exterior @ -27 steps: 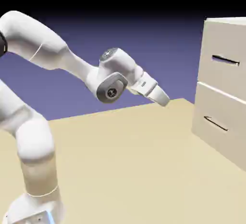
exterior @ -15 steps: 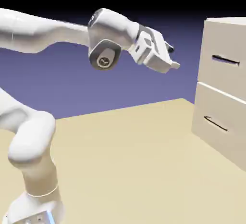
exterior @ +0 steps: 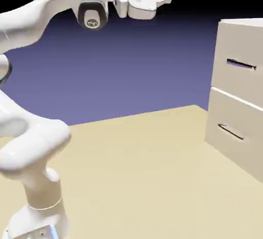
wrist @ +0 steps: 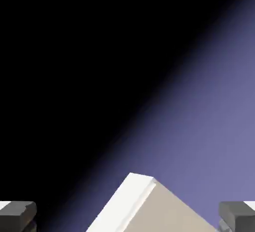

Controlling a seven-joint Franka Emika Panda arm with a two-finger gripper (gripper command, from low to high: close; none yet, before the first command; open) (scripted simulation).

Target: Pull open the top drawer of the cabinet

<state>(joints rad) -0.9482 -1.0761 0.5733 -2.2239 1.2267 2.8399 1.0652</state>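
Exterior view's got the arm up high, fingers spread wide with nothing between them — pointing right, above the top drawer's level. That drawer's shut, in the cabinet at the table's right — open air between, nothing blocking.

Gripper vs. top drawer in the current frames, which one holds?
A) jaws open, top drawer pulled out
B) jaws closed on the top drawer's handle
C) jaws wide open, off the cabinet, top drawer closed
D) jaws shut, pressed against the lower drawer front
C: the gripper's finger tips stand far apart with nothing gripped, clear of the cabinet, and the top drawer front sits flush above the lower one.
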